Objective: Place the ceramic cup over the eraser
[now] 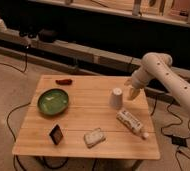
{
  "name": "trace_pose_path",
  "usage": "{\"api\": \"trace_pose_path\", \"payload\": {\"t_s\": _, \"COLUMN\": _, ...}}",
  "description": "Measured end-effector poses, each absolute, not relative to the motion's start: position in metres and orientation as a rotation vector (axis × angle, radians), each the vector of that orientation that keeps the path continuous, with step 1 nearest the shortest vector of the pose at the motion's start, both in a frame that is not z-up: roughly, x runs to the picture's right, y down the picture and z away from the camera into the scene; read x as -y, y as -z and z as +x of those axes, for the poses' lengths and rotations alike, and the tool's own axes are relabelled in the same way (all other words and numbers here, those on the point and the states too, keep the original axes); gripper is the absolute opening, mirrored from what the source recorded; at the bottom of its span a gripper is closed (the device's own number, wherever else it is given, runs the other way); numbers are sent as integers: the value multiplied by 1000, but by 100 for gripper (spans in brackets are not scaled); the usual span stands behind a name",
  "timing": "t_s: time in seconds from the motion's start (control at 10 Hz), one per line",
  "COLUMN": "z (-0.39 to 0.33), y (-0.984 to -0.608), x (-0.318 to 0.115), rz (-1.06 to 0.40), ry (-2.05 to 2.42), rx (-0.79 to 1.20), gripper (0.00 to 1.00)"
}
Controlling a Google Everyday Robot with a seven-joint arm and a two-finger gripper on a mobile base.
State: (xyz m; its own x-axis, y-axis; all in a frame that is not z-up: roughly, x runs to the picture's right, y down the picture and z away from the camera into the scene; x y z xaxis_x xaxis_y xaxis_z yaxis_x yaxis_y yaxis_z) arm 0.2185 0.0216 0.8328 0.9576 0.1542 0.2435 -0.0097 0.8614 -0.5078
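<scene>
The white ceramic cup (116, 98) stands upside down, narrow end up, on the right part of the wooden table (83, 120). My gripper (132, 93) hangs at the end of the white arm just right of the cup, close beside it and not holding it. The eraser (56, 134), a small black block with a reddish face, stands near the table's front left, far from the cup and the gripper.
A green bowl (53, 101) sits at the left. A small dark-red thing (64, 81) lies at the back left. A pale whitish pad (94, 137) lies front centre. A white labelled bottle (130, 123) lies on its side in front of the cup. Cables run over the floor.
</scene>
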Motion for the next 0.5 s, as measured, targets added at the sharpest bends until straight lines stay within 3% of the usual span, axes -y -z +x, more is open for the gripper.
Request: {"api": "trace_pose_path", "payload": {"t_s": 0.5, "z": 220, "y": -833, "x": -22, "rz": -527, "ry": -88, "rx": 279, "gripper": 65}}
